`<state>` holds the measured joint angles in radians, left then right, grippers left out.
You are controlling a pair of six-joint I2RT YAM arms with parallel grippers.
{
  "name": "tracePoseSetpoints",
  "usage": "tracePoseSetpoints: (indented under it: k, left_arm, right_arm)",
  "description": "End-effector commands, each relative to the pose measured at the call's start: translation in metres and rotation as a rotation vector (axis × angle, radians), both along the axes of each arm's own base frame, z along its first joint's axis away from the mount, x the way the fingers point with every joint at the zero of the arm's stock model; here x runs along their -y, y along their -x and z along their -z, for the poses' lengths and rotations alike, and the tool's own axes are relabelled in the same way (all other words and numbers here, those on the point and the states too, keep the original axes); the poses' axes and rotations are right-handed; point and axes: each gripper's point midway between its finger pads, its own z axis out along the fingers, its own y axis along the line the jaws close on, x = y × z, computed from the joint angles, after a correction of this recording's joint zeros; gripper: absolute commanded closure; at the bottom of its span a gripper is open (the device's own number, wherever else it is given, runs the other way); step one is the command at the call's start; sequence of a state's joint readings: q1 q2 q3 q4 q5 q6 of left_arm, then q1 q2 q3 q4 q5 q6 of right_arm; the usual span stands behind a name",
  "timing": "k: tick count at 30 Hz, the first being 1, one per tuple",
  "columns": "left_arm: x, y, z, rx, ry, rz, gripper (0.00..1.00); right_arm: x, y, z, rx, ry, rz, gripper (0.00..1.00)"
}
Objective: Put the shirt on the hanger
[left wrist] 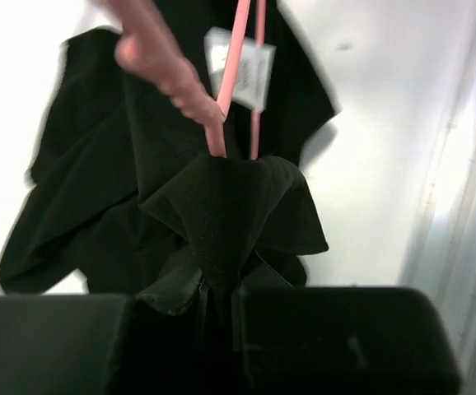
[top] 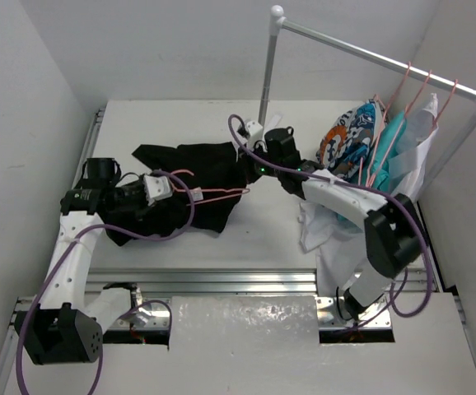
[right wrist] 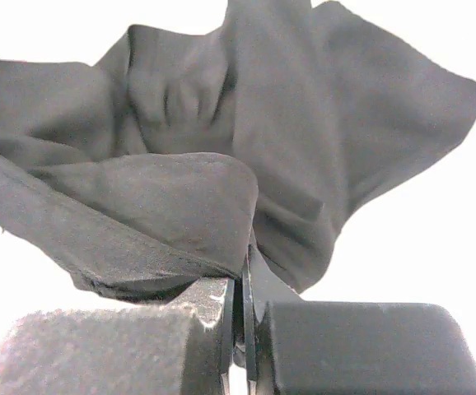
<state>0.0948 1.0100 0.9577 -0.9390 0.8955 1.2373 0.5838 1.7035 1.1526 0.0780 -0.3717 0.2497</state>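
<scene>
The black shirt (top: 197, 177) lies crumpled on the white table, left of middle. The pink hanger (top: 218, 194) lies across it. In the left wrist view the hanger's two wires (left wrist: 219, 136) run down under a bunched fold of the shirt (left wrist: 221, 206), past the white neck label (left wrist: 240, 67). My left gripper (top: 162, 188) (left wrist: 218, 292) is shut on that fold. My right gripper (top: 253, 167) (right wrist: 246, 288) is at the shirt's right edge. It is shut on a thin hem of the shirt (right wrist: 164, 206), which drapes over its left finger.
A metal clothes rail (top: 361, 51) on an upright pole (top: 267, 74) stands at the back right. Patterned and teal garments (top: 355, 144) hang there on pink hangers, above a white cloth (top: 320, 222). Walls close in on the left and back. A metal rail (top: 221, 284) runs along the table's front.
</scene>
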Motion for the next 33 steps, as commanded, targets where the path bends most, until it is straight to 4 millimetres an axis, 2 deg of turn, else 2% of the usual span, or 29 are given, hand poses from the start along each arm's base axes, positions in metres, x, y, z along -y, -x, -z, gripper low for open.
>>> tracePoseSetpoints:
  k: [1, 2, 6, 10, 15, 19, 21, 22, 23, 24, 26, 29, 30, 31, 33]
  left_arm:
    - [-0.018, -0.038, -0.029, 0.104, 0.009, -0.183, 1.00]
    - [-0.023, -0.043, -0.031, 0.111, 0.012, -0.226, 1.00]
    - [-0.040, -0.064, -0.047, 0.185, 0.004, -0.362, 1.00]
    - [-0.066, -0.085, -0.072, 0.299, -0.037, -0.515, 1.00]
    - [-0.083, -0.092, -0.071, 0.387, -0.182, -0.499, 1.00]
    - [-0.079, -0.088, -0.071, 0.391, -0.203, -0.455, 1.00]
    - [-0.078, -0.088, -0.080, 0.401, -0.187, -0.457, 1.00]
    - [-0.078, -0.087, -0.084, 0.411, -0.184, -0.463, 1.00]
    - [-0.079, -0.087, -0.088, 0.421, -0.182, -0.468, 1.00]
    - [-0.080, -0.088, -0.090, 0.430, -0.185, -0.472, 1.00]
    - [-0.084, -0.091, -0.090, 0.435, -0.206, -0.490, 1.00]
    - [-0.091, -0.095, -0.091, 0.451, -0.230, -0.517, 1.00]
    - [-0.091, -0.095, -0.089, 0.445, -0.234, -0.512, 1.00]
    - [-0.089, -0.094, -0.089, 0.441, -0.230, -0.499, 1.00]
    - [-0.082, -0.088, -0.083, 0.415, -0.228, -0.455, 1.00]
  right_arm:
    - [0.029, -0.019, -0.013, 0.096, 0.089, 0.173, 1.00]
    - [0.031, -0.022, -0.020, 0.108, 0.099, 0.191, 1.00]
    - [0.047, -0.031, -0.024, 0.116, 0.185, 0.260, 1.00]
    - [0.049, -0.033, -0.034, 0.148, 0.226, 0.239, 1.00]
    - [0.058, -0.037, -0.037, 0.172, 0.260, 0.267, 1.00]
    - [0.063, -0.049, -0.047, 0.207, 0.295, 0.302, 1.00]
    - [0.073, -0.056, -0.035, 0.204, 0.375, 0.332, 1.00]
    - [0.077, -0.062, -0.037, 0.217, 0.403, 0.356, 1.00]
    - [0.090, -0.069, -0.032, 0.228, 0.467, 0.404, 1.00]
    - [0.093, -0.073, -0.021, 0.214, 0.498, 0.416, 1.00]
    - [0.098, -0.075, -0.018, 0.177, 0.499, 0.437, 1.00]
    - [0.089, -0.071, -0.022, 0.171, 0.442, 0.406, 1.00]
    - [0.076, -0.063, -0.034, 0.180, 0.369, 0.339, 1.00]
    - [0.069, -0.052, -0.024, 0.162, 0.339, 0.284, 1.00]
    - [0.046, -0.042, -0.035, 0.191, 0.205, 0.192, 0.97]
